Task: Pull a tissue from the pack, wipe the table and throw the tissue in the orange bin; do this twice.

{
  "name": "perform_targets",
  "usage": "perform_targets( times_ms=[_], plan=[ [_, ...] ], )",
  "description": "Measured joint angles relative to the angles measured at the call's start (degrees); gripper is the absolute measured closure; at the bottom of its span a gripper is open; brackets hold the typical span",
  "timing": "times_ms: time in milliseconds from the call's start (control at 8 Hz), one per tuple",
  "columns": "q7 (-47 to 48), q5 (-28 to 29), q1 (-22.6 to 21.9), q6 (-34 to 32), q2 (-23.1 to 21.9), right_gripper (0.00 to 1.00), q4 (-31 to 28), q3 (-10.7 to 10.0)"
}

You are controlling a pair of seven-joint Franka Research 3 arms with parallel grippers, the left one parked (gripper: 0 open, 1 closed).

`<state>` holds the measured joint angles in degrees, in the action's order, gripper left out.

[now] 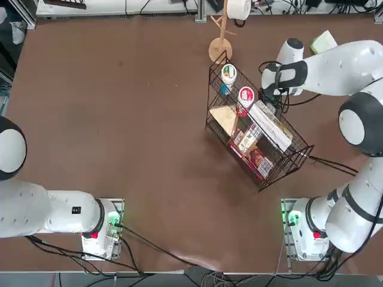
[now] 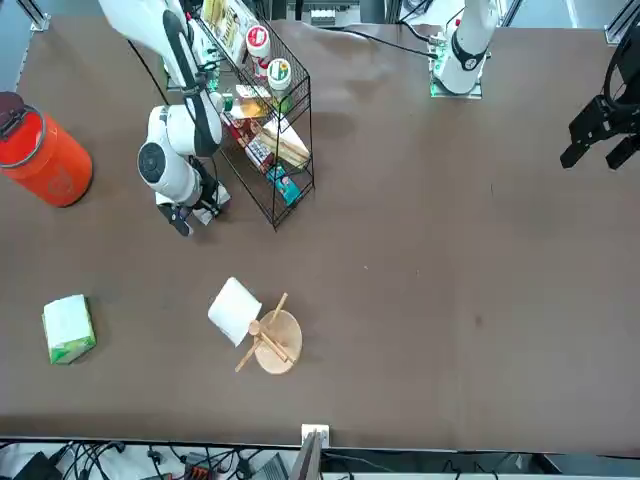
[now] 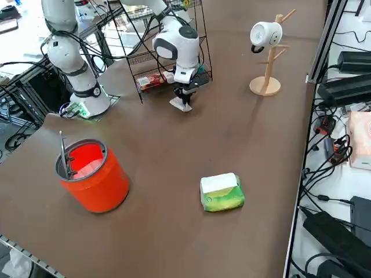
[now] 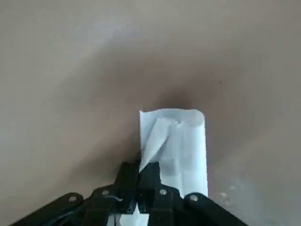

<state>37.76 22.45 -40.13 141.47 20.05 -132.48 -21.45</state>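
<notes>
**Right gripper clamped on tissue beside wire basket**

The right gripper holds its jaws pinched on a white folded tissue, pressed low over the matte brown table just beside the black wire basket. The yellow-green soft plastic pack lies well apart from that basket (whitish face up). The orange round plastic bin stands apart from the basket too.

Materials and finishes
Table: matt brown. Orange bin: glossy plastic. Pack: soft shiny plastic. Tissue: thin white paper.
</notes>
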Motion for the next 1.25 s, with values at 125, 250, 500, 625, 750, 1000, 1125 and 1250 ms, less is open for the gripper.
perform_targets(
  times_ms=[125, 250, 500, 625, 750, 1000, 1125, 1250],
  plan=[
    [-0.15, 0.0, 0.01, -0.07, 0.02, 0.96, 0.21, -0.05],
    [-0.89, 0.0, 0.07, -1.23, -0.2, 0.96, 0.64, -0.18],
    [-5.2, -0.56, 0.42, -10.83, -2.19, 0.96, 3.47, -3.09],
    [-7.4, -2.64, 0.69, -17.34, -3.85, 0.96, 5.74, -5.76],
    [-7.91, -6.25, 1.2, -23.84, -5.59, 0.96, 8.28, -7.72],
    [-8.05, -12.63, 1.6, -35.26, -7.87, 0.96, 13.21, -10.07],
    [-8.31, -14.85, 1.64, -39.8, -8.26, 0.96, 15.68, -10.98],
    [-8.5, -17.29, 1.67, -43.84, -8.42, 0.96, 18.0, -11.52]
  ],
)
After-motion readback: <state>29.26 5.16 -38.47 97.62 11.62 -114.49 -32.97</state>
